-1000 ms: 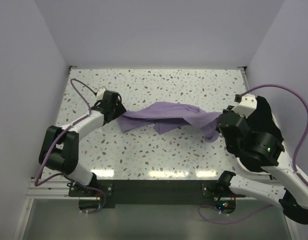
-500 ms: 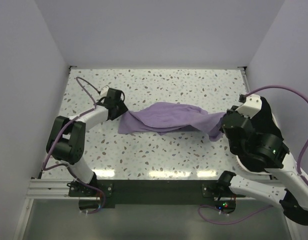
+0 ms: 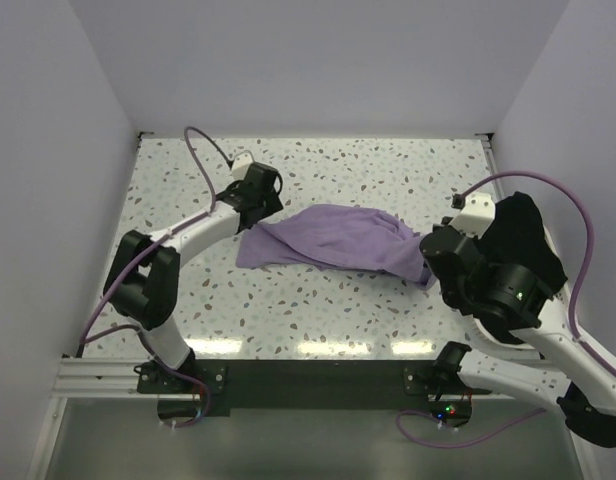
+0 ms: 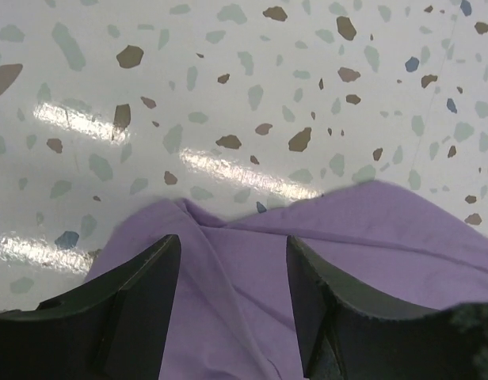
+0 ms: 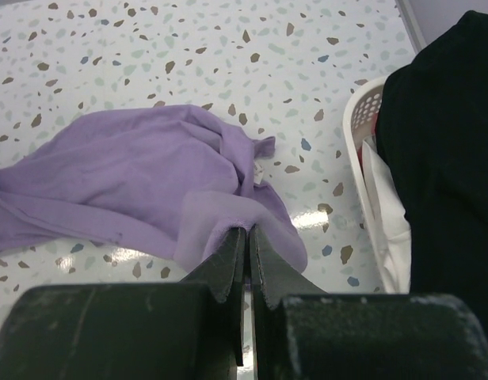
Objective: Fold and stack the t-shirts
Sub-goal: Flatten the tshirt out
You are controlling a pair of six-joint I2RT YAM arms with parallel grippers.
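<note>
1. While its jaws stand spread, the left tool (image 4: 232, 247) hovers over the purple shirt (image 4: 371, 245) at its edge on the table (image 4: 228, 79).
2. The right tool (image 5: 247, 235), pressed together, pinches the shirt's other end.
3. The black shirt (image 5: 454, 158) drapes a basket (image 5: 361, 119).

readable text: none | labels, brands: none | numbers, signs: none legible in any view

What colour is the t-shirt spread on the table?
The t-shirt is pale purple, clearest in the top view.

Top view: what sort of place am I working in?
Likely a lab test cell: plain walls box in a speckled table, with a metal mounting rail along its near edge.
</note>
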